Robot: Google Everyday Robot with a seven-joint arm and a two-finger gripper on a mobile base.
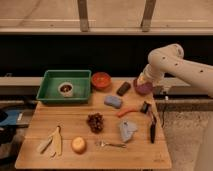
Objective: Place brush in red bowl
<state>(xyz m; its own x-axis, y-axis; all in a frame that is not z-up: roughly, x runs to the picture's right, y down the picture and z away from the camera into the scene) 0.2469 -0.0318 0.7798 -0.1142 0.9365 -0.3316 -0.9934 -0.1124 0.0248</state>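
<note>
While the brush (152,128) lies flat near the right edge of the surface (75,122), we record the red bowl (101,80) well apart from it, at the back, just beside the green tray (50,95). We find the claw (144,83) up over the purple bowl (143,90) at the back right — whether apart or together, we cannot tell. An orange-handled tool (131,110) lies near the brush's far end.

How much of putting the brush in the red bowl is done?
Nothing looks done yet. The brush lies on the table near the right edge, apart from the red bowl at the back. In hand: the gripper is by the purple bowl, not on the brush. Left: grab it, carry it, drop it in.
</note>
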